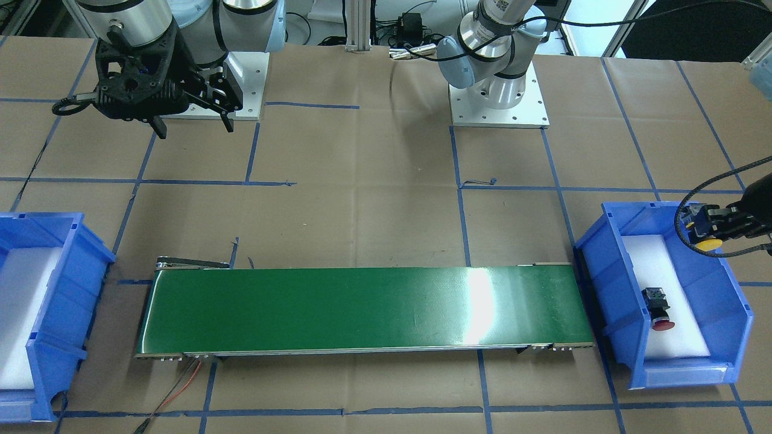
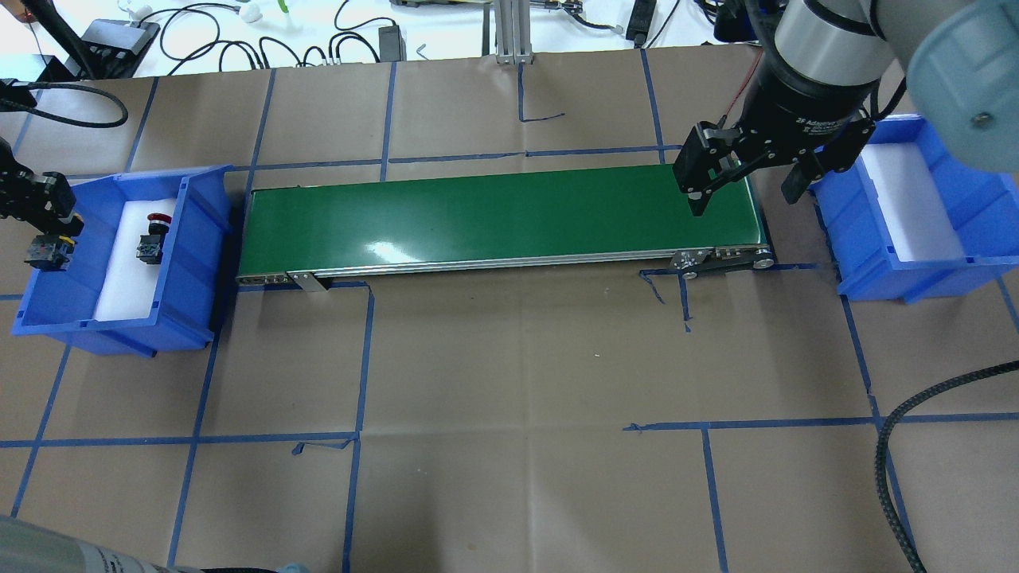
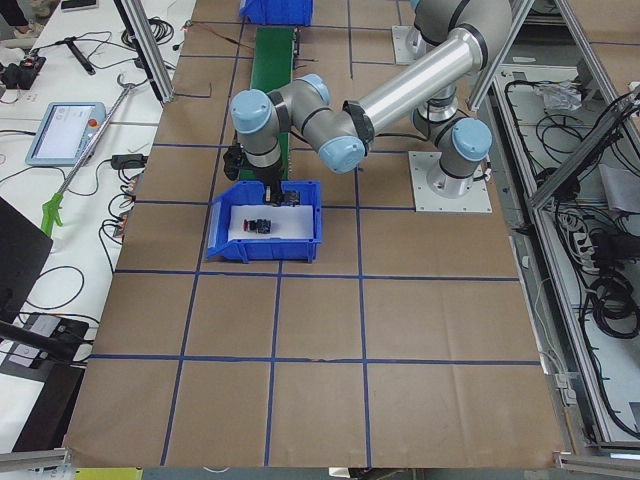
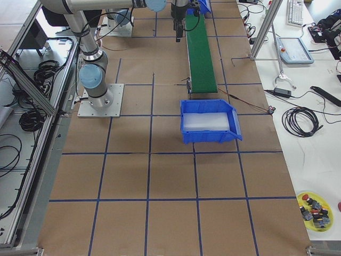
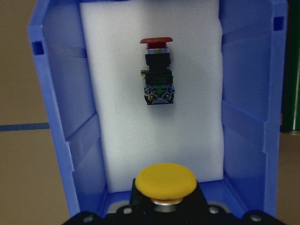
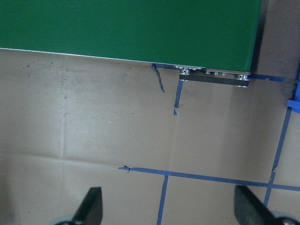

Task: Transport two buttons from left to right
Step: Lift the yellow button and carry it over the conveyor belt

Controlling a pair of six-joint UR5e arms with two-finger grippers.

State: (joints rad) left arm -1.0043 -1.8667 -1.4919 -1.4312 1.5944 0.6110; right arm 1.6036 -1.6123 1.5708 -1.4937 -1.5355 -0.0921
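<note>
- Left pincer [image 1: 702, 228] was pinching the yellow button [image 5: 165, 180] by its body. It hung raised over the outer end of the left bin [image 5: 56, 93], with the cap showing at the bottom of the wrist view.
- Red button [image 5: 157, 70] lay on its side on the white foam in the same bin, apart from the pincer and ungrasped.
- Right pincer [image 2: 746, 201] was spread and empty. It hung over the bare table by the far end of the belt [image 2: 493, 215], beside the right bin [image 2: 915, 278], which held foam only.
- Step in hand, as judged: carry the yellow button out of the bin to the near end of the belt.
- Lift first. The bin wall stood between the pincer and the belt, so the button probably needed to clear the rim before any sideways travel.
- Keep the grip firm and the wrist level. The body is blocky and the cap top-heavy, so a slack hold could let it swing.
- Travel clear of the red button so that it is not nudged.
- Set the button down low on the belt's midline and release only on contact. A drop could roll it off onto the desk [image 1: 362, 211].
- Task progress, as judged: early, since neither button had reached the right side.
</note>
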